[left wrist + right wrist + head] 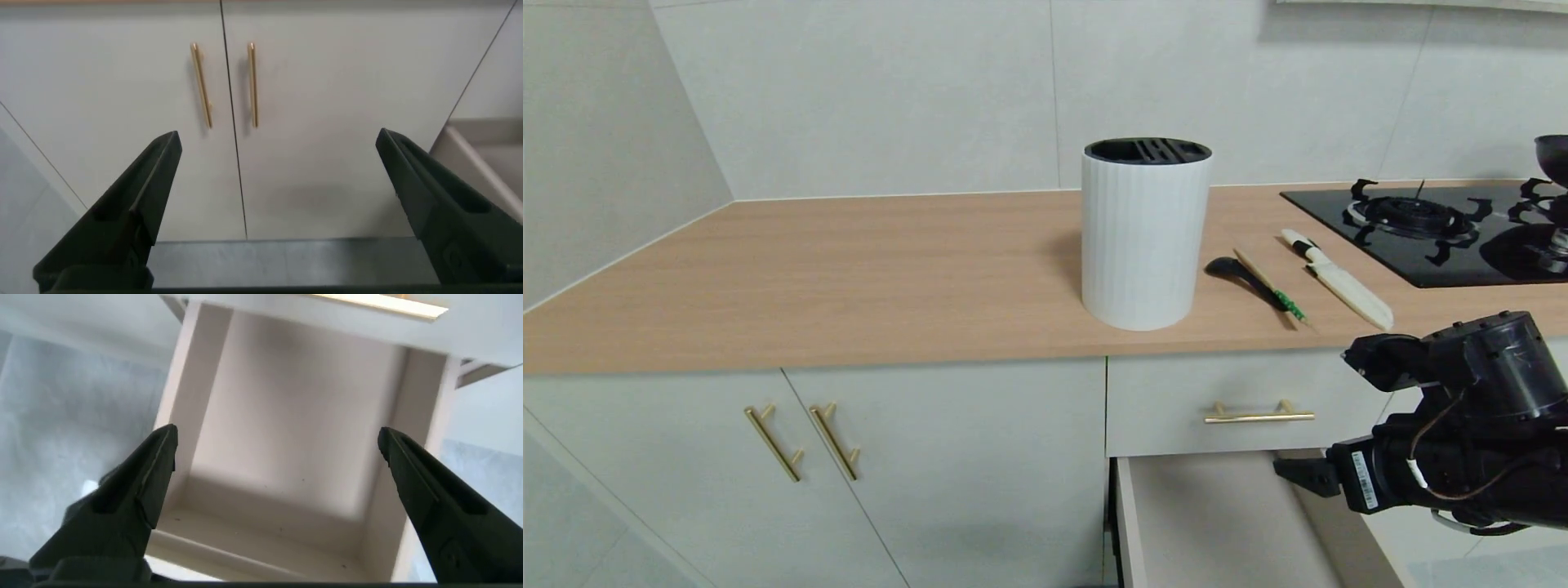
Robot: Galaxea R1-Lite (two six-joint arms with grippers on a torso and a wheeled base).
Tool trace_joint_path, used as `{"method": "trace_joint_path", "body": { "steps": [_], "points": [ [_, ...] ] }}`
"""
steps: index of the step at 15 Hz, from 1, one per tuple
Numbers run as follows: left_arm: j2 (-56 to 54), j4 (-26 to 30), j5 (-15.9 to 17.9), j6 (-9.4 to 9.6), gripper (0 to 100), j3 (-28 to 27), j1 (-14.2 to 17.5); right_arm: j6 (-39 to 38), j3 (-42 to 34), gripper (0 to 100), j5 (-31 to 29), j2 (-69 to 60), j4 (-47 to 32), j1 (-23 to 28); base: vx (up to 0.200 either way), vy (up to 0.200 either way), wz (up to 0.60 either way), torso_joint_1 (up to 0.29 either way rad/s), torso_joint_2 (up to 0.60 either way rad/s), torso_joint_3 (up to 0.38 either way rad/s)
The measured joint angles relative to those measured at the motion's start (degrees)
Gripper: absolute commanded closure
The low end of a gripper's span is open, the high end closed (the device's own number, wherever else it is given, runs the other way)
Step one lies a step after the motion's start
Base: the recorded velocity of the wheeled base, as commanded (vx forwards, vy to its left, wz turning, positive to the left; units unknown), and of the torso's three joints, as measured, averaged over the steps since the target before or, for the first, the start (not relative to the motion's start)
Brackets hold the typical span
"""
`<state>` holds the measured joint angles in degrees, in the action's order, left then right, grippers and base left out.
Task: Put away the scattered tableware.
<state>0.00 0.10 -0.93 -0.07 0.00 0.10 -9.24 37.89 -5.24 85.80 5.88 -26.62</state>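
The right gripper [276, 437] hung spread wide and empty over the open drawer [1209, 514]. The left gripper [278, 139], also spread and empty, faced the cabinet doors [327, 163] farther off. The knife [1335, 278], chopsticks [1270, 287] and black spoon [1241, 276] lay higher and farther back, on the wooden countertop [849, 269] between the white utensil holder [1145, 237] and the gas stove [1421, 220]. Their long axes ran obliquely toward the counter edge, so I judged the right arm the nearer.

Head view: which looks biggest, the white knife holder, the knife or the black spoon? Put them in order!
1. White knife holder, by far the largest.
2. Knife.
3. Black spoon, shorter and slimmer than the knife.
All three sit about equally near the camera, so the order holds.
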Motion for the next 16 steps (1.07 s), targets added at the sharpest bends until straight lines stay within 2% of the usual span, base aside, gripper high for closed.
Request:
{"method": "trace_joint_path", "body": {
  "steps": [4, 7, 9, 12, 16],
  "points": [
    [0.0, 0.0, 0.0, 0.0, 0, 0.0, 0.0, 0.7, 0.0, 0, 0.0, -0.7, 0.0, 0.0, 0.0, 0.0, 0.0, 0.116, -0.28, -0.155],
    [0.0, 0.0, 0.0, 0.0, 0, 0.0, 0.0, 4.4, 3.6, 0, -0.3, -1.1, 0.3, 0.0, 0.0, 0.0, 0.0, 0.009, -0.02, -0.012],
    [0.0, 0.0, 0.0, 0.0, 0, 0.0, 0.0, 4.8, 10.1, 0, -0.5, -0.7, -1.9, 0.7, 0.0, 0.0, 0.0, 0.0, 0.0, 0.0],
    [0.0, 0.0, 0.0, 0.0, 0, 0.0, 0.0, 4.2, 22.9, 0, -0.7, 1.4, -9.8, 1.3, 0.0, 0.0, 0.0, 0.0, 0.0, 0.0],
    [0.0, 0.0, 0.0, 0.0, 0, 0.0, 0.0, 3.7, 32.0, 0, -4.9, 7.0, -12.1, 2.8, 0.0, 0.0, 0.0, 0.0, 0.0, 0.0]
  ]
}}
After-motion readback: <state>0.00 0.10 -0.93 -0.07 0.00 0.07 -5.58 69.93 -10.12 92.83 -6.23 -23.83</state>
